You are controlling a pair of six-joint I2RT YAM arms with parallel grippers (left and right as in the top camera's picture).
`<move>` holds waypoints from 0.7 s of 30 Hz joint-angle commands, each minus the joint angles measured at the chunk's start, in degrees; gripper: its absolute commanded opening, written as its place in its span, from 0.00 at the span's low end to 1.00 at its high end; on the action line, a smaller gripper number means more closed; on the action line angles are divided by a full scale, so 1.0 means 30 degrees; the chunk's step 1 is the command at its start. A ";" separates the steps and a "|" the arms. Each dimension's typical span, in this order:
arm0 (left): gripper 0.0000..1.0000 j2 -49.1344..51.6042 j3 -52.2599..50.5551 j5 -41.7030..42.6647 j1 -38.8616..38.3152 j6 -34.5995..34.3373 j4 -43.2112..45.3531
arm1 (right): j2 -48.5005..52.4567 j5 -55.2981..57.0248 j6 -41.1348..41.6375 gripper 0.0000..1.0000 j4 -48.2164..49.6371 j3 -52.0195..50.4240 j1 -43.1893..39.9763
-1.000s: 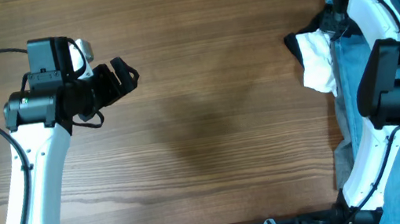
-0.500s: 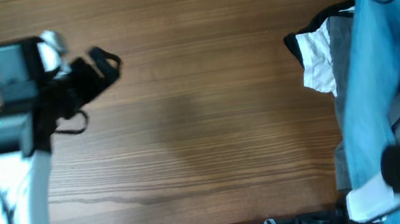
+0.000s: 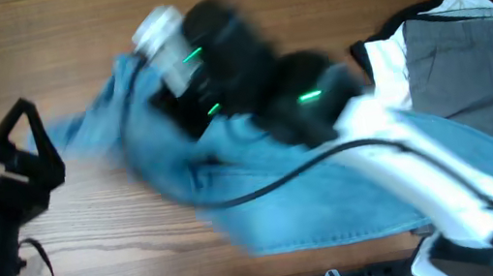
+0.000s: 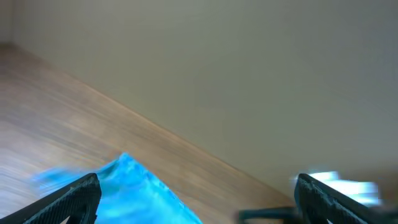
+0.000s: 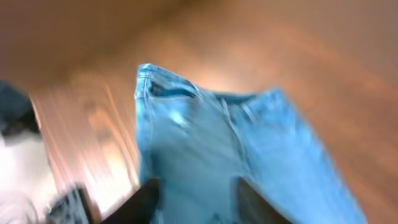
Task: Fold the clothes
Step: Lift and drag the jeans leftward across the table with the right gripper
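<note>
Sprawling across the wooden table [image 3: 305, 2], the light-blue jeans [image 3: 266, 204] lie blurred beneath the right gripper [image 5: 196, 186]; denim shows between its fingers [image 5: 140, 200], but whether they pinch it I cannot tell. The left gripper [image 4: 198, 183] hangs spread wide beside the jeans.

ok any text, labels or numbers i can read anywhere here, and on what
None can be read.
jeans: no legible tag or label in any view; the cloth is motion-blurred.
right arm: only green lights, no lettering to make out.
grey trousers: no print visible.
</note>
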 commanded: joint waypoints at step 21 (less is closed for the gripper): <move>0.46 1.5504 0.0029 0.1603 -0.3657 0.5719 -0.2514 | -0.6047 0.5377 0.5093 0.81 -0.2361 0.0080 -0.6521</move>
